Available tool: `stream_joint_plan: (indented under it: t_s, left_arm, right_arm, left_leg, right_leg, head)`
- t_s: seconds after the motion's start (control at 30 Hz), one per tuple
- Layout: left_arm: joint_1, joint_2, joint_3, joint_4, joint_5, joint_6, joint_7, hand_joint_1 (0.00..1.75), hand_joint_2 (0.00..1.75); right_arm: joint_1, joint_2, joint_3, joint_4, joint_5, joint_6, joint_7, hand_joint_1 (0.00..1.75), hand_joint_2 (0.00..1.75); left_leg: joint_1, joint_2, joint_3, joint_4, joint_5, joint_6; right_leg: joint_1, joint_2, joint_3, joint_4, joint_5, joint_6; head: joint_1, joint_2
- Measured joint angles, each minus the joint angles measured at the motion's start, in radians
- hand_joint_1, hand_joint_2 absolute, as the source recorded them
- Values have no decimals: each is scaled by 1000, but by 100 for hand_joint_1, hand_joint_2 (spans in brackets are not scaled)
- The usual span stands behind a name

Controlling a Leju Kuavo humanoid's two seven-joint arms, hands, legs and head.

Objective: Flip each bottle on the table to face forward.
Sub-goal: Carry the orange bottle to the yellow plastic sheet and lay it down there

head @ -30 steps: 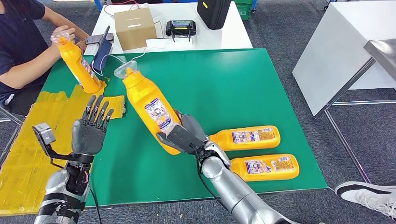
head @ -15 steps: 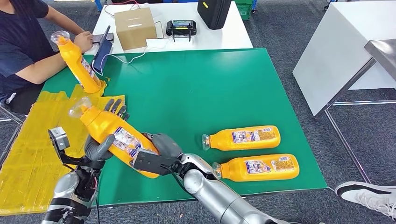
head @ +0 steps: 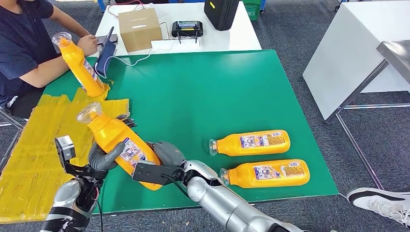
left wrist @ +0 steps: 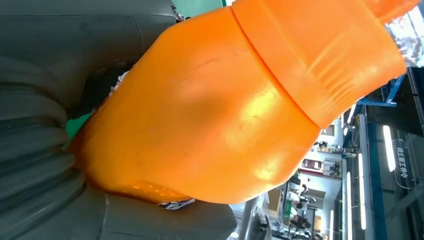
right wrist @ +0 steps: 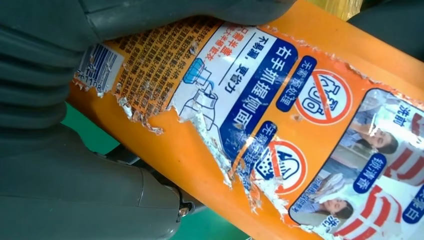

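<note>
- So the held bottle (head: 121,145) is up off the green table (head: 217,87) near its front-left corner, gripped by both hands at once.
- The right hand (head: 162,162) wraps the lower body down near the base. In the right wrist view the thumb and fingers close around the torn label (right wrist: 260,115), so that's a real grip, not just a touch.
- The left hand (head: 104,154) cups the upper body just below the shoulder. The left wrist view has the orange shoulder (left wrist: 210,115) pressed right into the palm, though I can't quite tell how hard the fingers behind it are squeezing.
- Key thing for the next move: the bottle's long axis is tilted, cap (head: 89,112) up and away toward the robot's left, base low and toward the right hand. The left hand sits nearer the cap, the right nearer the base, so my guess is a handover or a re-grip to turn it.
- Two more bottles (head: 251,143) (head: 266,174) lie on their sides at the front-right, side by side, caps pointing left, well apart from both hands.
- Another bottle (head: 80,65) stands at the edge of the yellow mat (head: 34,145) at the far left, near a seated person (head: 21,43).
</note>
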Motion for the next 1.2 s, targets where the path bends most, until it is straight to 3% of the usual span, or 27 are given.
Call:
stream_joint_plan:
  t_s: [0.17,0.47,0.57,0.6,0.7,1.0,1.2]
  left_arm:
    - [1,6,-3,0,-21,6,-17,175,175]
    - [21,13,-2,-36,-158,105,-62,175,175]
    - [29,13,3,-49,-200,137,-72,175,175]
    - [31,13,5,-57,-236,166,-78,175,175]
    - [33,13,17,-86,-374,277,-92,175,175]
    - [38,43,121,-180,-979,743,-86,175,175]
    - [70,50,150,-210,-1358,979,-7,175,175]
  right_arm:
    - [-6,0,6,9,-3,5,0,175,175]
    - [-5,-10,7,12,-4,-27,4,175,175]
    - [-4,-13,5,9,-2,-39,7,44,175]
    - [-2,-16,2,5,0,-49,12,0,131]
    - [7,-37,-16,-28,5,-76,31,0,0]
    - [140,-202,-166,-342,35,-87,18,0,0]
    - [224,-316,-250,-538,31,-60,-26,0,0]
  left_leg:
    - [0,0,0,0,0,0]
    - [0,0,0,0,0,0]
    - [0,0,0,0,0,0]
    - [0,0,0,0,0,0]
    - [0,0,0,0,0,0]
    - [0,-2,-1,0,0,0]
    - [-1,-2,-1,0,-1,0]
  right_leg:
    - [0,0,0,0,0,0]
    - [0,0,0,0,0,0]
    - [0,0,0,0,0,0]
    - [0,0,0,0,0,0]
    - [0,0,0,0,0,0]
    - [0,-2,0,0,0,0]
    - [-1,-2,0,-1,0,0]
  head:
    - [0,0]
    - [0,0]
    - [0,0]
    - [0,0]
    - [0,0]
    - [0,0]
    - [0,0]
